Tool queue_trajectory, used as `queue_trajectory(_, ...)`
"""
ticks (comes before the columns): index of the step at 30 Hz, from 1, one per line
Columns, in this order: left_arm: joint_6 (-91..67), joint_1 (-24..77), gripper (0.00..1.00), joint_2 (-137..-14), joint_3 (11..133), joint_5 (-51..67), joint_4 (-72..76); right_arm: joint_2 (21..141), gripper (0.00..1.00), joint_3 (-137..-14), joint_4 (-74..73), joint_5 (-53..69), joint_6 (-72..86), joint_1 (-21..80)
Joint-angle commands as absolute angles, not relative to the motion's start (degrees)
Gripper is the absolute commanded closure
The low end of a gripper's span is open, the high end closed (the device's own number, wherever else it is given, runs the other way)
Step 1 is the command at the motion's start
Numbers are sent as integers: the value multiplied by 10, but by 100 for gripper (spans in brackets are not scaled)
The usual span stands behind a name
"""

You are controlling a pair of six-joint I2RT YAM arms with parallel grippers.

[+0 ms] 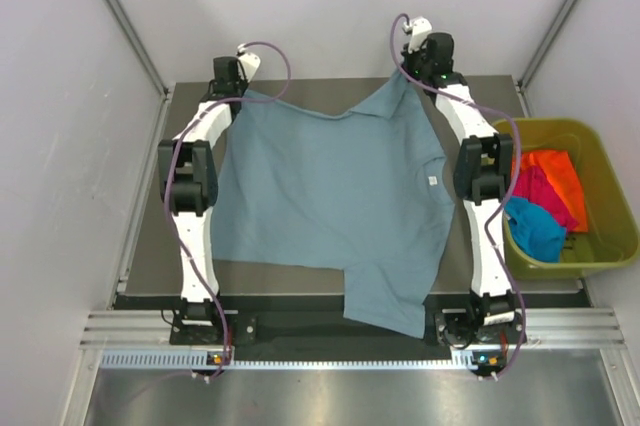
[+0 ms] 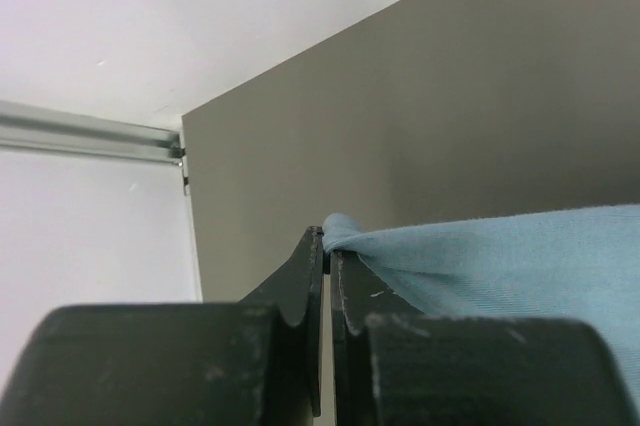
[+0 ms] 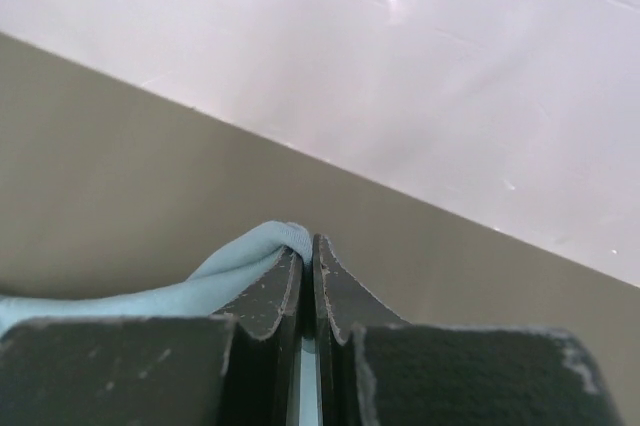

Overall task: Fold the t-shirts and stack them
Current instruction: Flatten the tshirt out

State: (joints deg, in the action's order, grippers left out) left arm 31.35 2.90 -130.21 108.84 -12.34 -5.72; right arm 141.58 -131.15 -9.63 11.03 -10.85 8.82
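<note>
Our left end effector (image 2: 325,238) is pinched together on a far corner of the grey-blue t-shirt (image 1: 330,196), at 11 o'clock on the table (image 1: 320,94). The shirt lies spread across the table's middle, one sleeve drooping over the near edge at 5 o'clock. Judging by its neck tag, the collar points to 3 o'clock, so the long axis runs 9 to 3. Our right end effector (image 3: 307,243) is clamped on the far sleeve at 1 o'clock. For a clean fold we should move both ends level and together, with the cloth taut. The other tees (image 1: 545,201) wait in the bin (image 1: 560,124) at 3 o'clock.
</note>
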Motion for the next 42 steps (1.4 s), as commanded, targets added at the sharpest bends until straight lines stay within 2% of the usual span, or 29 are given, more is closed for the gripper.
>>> queue_trajectory(1,303,19,100,-1335,1147,-148,-59,1447,100,-1374,-47,79,-94,89)
queue_trajectory(11,296,9,100,-1423,1256,-185,-78,1503,100,-1425,25,38,-105,93)
queue_trajectory(27,279,-22,100,-1401,1232,-210,-63,1509,100,-1454,105,54,-88,120)
queue_trajectory(42,332,-36,100,-1419,1255,-211,-6,1521,100,-1460,149,27,-108,116)
